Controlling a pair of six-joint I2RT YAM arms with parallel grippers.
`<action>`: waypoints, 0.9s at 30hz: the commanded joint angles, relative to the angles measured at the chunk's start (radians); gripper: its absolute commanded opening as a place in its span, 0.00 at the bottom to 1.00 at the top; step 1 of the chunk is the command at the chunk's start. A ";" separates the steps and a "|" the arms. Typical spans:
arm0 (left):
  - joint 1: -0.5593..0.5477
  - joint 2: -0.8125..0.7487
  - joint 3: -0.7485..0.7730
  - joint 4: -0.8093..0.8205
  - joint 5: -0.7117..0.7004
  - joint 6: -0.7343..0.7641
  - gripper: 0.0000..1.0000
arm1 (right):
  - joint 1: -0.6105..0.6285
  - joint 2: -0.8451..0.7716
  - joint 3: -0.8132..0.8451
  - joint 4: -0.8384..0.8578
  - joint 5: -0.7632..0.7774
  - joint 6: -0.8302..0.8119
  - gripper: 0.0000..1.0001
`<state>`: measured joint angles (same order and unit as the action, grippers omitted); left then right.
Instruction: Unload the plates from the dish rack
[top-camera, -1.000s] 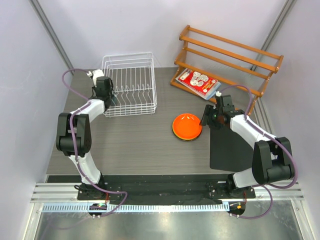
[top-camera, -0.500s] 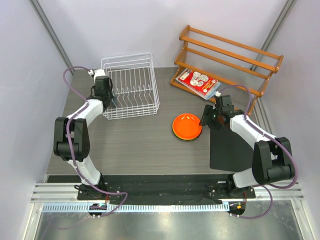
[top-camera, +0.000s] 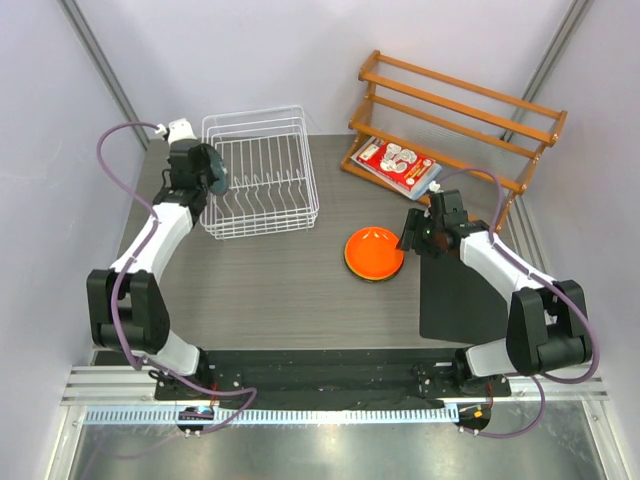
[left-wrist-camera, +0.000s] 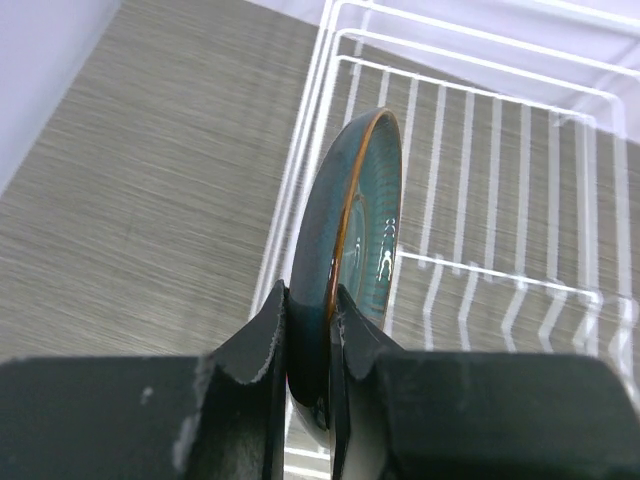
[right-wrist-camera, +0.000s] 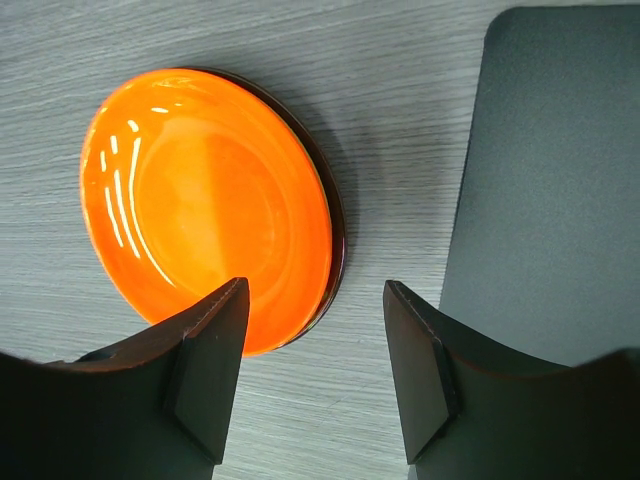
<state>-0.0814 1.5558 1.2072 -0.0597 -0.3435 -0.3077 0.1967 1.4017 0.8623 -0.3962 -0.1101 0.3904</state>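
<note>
Plates: the teal-grey plate (left-wrist-camera: 350, 240) is standing on edge in the left gripper (left-wrist-camera: 310, 300), whose jaws are pinching its lower rim from both faces. It is hanging over the left wall of the dish rack (top-camera: 305, 165), and whether it is clear of the wires I cannot tell. No other plate is showing in the rack from above.

The orange plate (right-wrist-camera: 200, 200) is lying flat on the table (top-camera: 270, 290), just left of the black mat (right-wrist-camera: 560, 150). A dark rim is peeking from under it, possibly another plate. The right gripper (right-wrist-camera: 315, 290) is hovering over its edge with jaws apart, holding nothing.

Step in hand, as I am judging it: putting the teal-grey plate into the dish rack.

Next move is calling for:
- lifting clear of the wires
- lowering the plate into the rack
- standing the plate on edge before letting go
</note>
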 joint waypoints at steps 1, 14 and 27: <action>0.000 -0.128 0.022 0.015 0.116 -0.095 0.00 | 0.007 -0.066 0.040 0.025 -0.010 -0.018 0.62; -0.138 -0.152 -0.150 0.211 0.621 -0.358 0.00 | 0.020 -0.107 0.055 0.238 -0.293 0.054 0.63; -0.331 -0.062 -0.169 0.363 0.673 -0.439 0.00 | 0.038 -0.078 -0.023 0.514 -0.473 0.202 0.69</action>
<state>-0.3927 1.4933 1.0325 0.1181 0.2749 -0.6903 0.2245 1.3285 0.8433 0.0013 -0.5068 0.5472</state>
